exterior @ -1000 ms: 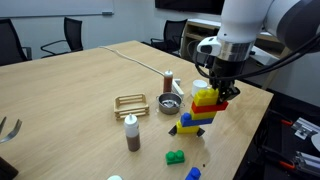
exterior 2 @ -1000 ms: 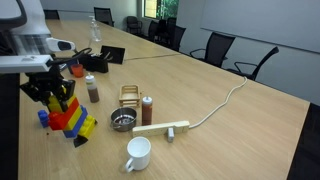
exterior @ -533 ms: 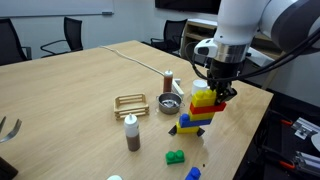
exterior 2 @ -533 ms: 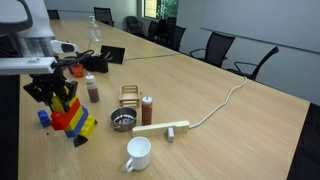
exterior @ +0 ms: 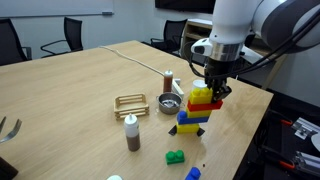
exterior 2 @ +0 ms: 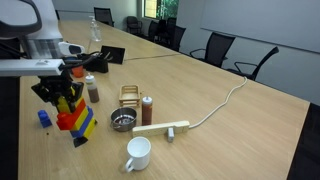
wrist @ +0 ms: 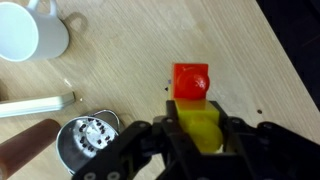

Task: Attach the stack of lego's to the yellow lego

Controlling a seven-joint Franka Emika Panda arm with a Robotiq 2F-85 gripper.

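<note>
My gripper is shut on the yellow top brick of the stack of lego's, a stepped tower with red in the middle and blue at the base. It also shows in an exterior view and in the wrist view, where the yellow brick sits between the jaws and the red one juts out beyond it. The yellow lego, low with a dark piece at each end, lies on the table right under the tower's base and also shows in an exterior view. I cannot tell if they touch.
A small green brick and a small blue brick lie near the table edge. A metal bowl, two brown shakers, a wooden rack, a white mug and a white bar stand nearby.
My gripper has shifted a little sideways with the tower held in it, toward the metal bowl. The other objects have not moved.
</note>
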